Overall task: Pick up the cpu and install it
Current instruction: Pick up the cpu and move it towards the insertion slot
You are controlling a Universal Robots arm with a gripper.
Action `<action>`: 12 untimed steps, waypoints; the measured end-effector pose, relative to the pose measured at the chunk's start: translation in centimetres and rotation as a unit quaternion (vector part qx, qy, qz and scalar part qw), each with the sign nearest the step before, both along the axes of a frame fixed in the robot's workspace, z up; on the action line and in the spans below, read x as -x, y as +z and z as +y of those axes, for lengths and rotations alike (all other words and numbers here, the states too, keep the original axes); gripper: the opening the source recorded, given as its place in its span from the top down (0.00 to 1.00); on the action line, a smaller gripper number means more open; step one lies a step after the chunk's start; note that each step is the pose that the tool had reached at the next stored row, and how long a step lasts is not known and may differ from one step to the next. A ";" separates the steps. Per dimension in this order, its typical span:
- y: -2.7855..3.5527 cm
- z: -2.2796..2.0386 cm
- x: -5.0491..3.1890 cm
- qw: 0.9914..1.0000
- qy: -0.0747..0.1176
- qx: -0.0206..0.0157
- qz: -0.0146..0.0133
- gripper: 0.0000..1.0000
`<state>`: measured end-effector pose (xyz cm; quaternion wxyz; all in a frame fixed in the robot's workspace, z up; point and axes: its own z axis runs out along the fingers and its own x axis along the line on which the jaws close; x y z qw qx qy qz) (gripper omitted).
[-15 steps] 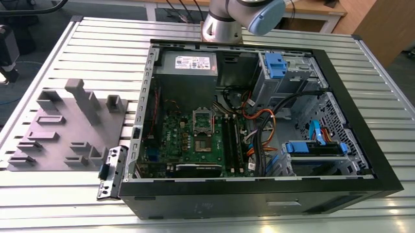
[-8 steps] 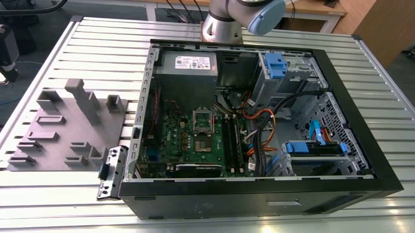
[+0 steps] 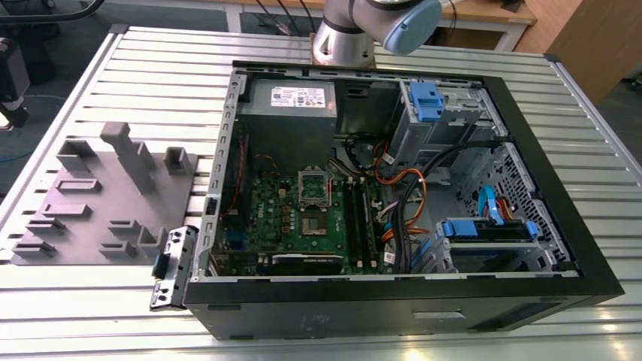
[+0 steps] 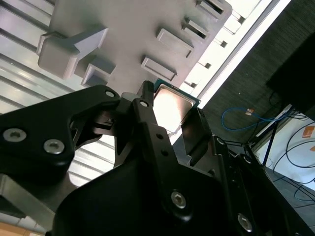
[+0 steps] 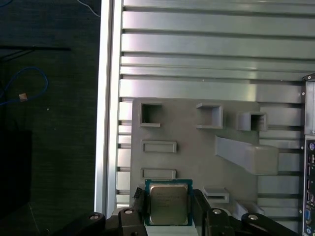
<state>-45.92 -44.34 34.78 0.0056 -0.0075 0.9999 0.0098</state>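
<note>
Gripper (image 5: 170, 210) pinching the cpu (image 5: 168, 201) by two opposite edges, one black finger (image 5: 139, 205) on each side, both touching it; the second wrist view shows the same grip, cpu (image 4: 171, 109) w/ its shiny metal top catching the light, a finger (image 4: 146, 110) tight against its edge; chip sits flat between them, thin pale-green rim showing round the metal lid.

Past the chip, the grey tray (image 5: 197, 152) lies on the slatted table (image 5: 211, 44); cpu looks held up clear of it, over the tray's edge nearest the table's rim; raised blocks and small rectangular pockets across the tray, approx. all of it visible behind the fingers in the first wrist view; beyond the table edge, dark floor (image 5: 49, 147) w/ a blue cable (image 5: 29, 83) looping on it.

From the exterior view: arm (image 3: 366, 26) showing at the far side of the table, silver tube and pale blue joint cap; tray (image 3: 95, 214) on the exterior view's left, just beside the open PC case (image 3: 561, 188); inside the case, green motherboard (image 3: 286, 218) w/ the silver-framed socket (image 3: 313, 188) near its middle, well apart from the tray; power supply (image 3: 291, 98) behind it; orange wires (image 3: 407, 188) and blue drive brackets (image 3: 425, 98) toward the exterior view's right.
</note>
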 end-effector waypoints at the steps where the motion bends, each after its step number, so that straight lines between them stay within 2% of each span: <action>1: -0.14 0.00 0.00 1.000 0.000 0.000 0.000 0.53; 12: -2.16 -0.19 0.01 1.000 0.000 0.000 0.000 0.53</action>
